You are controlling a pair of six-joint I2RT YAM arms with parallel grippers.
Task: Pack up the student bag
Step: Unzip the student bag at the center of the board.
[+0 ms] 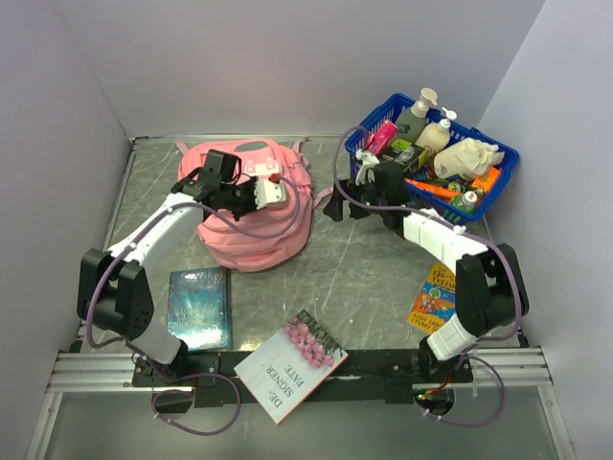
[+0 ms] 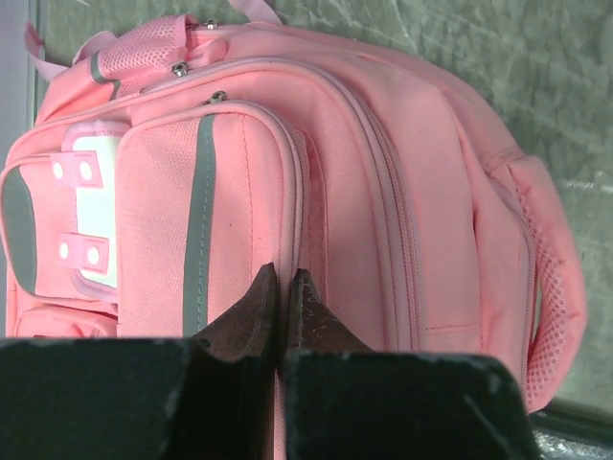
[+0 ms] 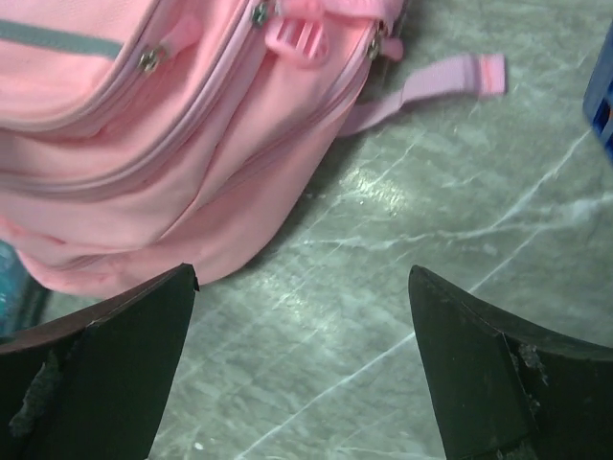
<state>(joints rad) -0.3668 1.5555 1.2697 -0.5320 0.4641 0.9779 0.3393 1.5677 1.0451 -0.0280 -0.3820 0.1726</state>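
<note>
I work over a grey-green marbled worktop (image 1: 364, 259) veined with pale streaks, boxed in by plain white walls (image 1: 287, 57) behind and on both sides, a metal rail (image 1: 86, 374) along its near edge, evenly lit.

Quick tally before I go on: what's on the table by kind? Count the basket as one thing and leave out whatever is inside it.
Backpacks: 1, the pink backpack
Baskets: 1, the blue basket
Books: 3, the blue book, the white book, the colourful book
Total: 5
</note>
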